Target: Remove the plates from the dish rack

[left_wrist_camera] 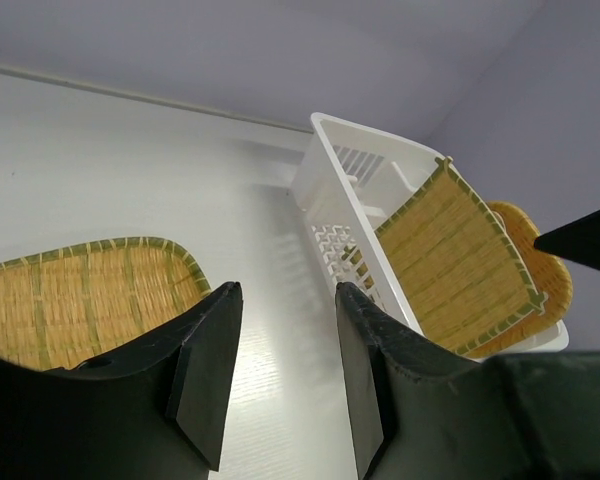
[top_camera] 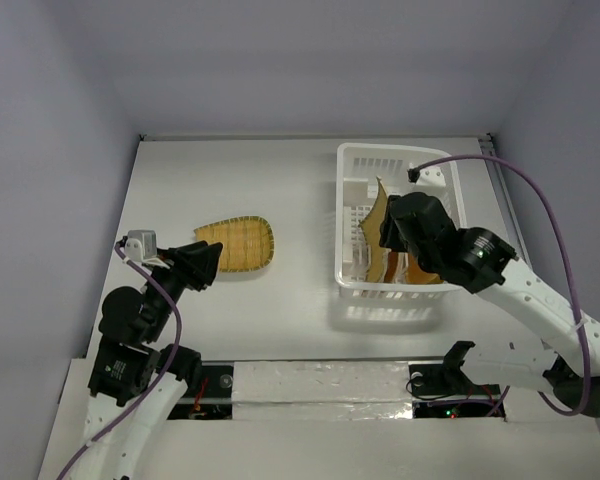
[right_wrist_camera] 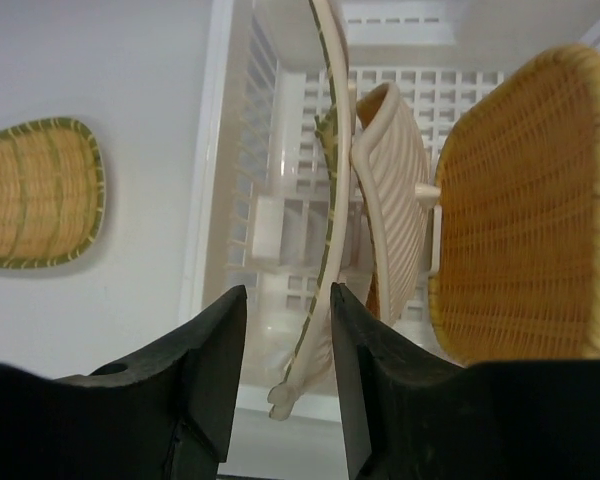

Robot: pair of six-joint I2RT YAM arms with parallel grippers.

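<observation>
The white dish rack [top_camera: 380, 150] stands at the right of the table. Several woven plates stand on edge in it: a green-rimmed tan plate [right_wrist_camera: 325, 150], a pale ribbed one [right_wrist_camera: 395, 200] and an orange one [right_wrist_camera: 525, 200]. My right gripper [right_wrist_camera: 288, 300] is open inside the rack, its jaws on either side of the tan plate's lower edge, not closed on it; in the top view it [top_camera: 388, 232] is over the rack's right half. A fan-shaped plate [top_camera: 238, 245] lies flat on the table. My left gripper [top_camera: 205, 262] is open and empty at that plate's left end.
In the left wrist view the rack [left_wrist_camera: 330, 200] is ahead to the right with the square tan plate [left_wrist_camera: 455, 260] leaning in it. A purple cable [top_camera: 540, 190] loops over the right arm. The table's raised edges run at the back and the right.
</observation>
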